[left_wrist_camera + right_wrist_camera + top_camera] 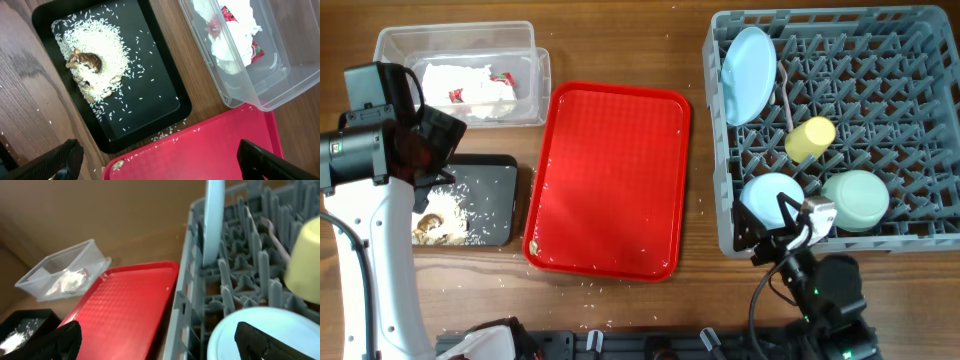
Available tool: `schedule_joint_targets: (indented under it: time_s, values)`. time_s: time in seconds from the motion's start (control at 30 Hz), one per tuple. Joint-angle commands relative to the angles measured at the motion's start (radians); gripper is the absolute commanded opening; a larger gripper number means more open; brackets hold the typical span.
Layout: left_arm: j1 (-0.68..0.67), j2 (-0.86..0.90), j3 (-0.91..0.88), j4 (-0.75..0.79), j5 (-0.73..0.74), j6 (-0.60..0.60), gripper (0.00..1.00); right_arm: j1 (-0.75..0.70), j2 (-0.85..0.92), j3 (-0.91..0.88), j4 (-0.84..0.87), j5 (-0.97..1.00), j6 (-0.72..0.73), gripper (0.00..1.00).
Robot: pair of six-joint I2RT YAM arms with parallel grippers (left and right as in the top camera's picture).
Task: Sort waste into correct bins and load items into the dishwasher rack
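On the worktop (620, 40), the serving tray (610, 180) lay in the middle. To its left, at the far side, sat the tub (520, 40), with the napkins (470, 85) inside it. Just in front of the tub lay the shallow tray (495, 195), holding the rice (460, 212) and the food scraps (428, 230) towards its left end. The rack (920, 60) stood right of the serving tray. In it, the plate (748, 75) stood on edge at the far left corner, the cup (810, 138) lay nearer the middle, and the left bowl (768, 192) and right bowl (857, 198) sat side by side along the near wall.
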Motion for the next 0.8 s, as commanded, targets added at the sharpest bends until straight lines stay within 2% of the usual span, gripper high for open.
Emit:
schedule_joint_targets:
  time_s: [0.0, 0.17, 0.33, 0.5, 0.67, 0.77]
  values:
    - [0.006, 0.002, 0.003, 0.0, -0.01, -0.005, 1.0, -0.026, -0.068, -0.037, 0.024, -0.058, -0.069, 1.0]
    - [0.006, 0.002, 0.003, -0.001, -0.01, -0.005, 1.0, -0.064, -0.074, -0.041, 0.037, -0.062, -0.076, 1.0]
    - [0.006, 0.002, 0.003, 0.0, -0.01, -0.005, 1.0, -0.104, -0.074, -0.119, 0.259, -0.059, -0.082, 1.0]
    - [0.006, 0.002, 0.003, 0.0, -0.01, -0.005, 1.0, -0.106, -0.074, -0.119, 0.287, -0.062, -0.196, 1.0]
    - [0.006, 0.002, 0.003, 0.0, -0.01, -0.005, 1.0, -0.136, -0.074, -0.119, 0.269, -0.053, -0.381, 1.0]
    - [0.006, 0.002, 0.003, -0.001, -0.009, -0.005, 1.0, -0.186, -0.074, -0.119, 0.231, -0.032, -0.39, 1.0]
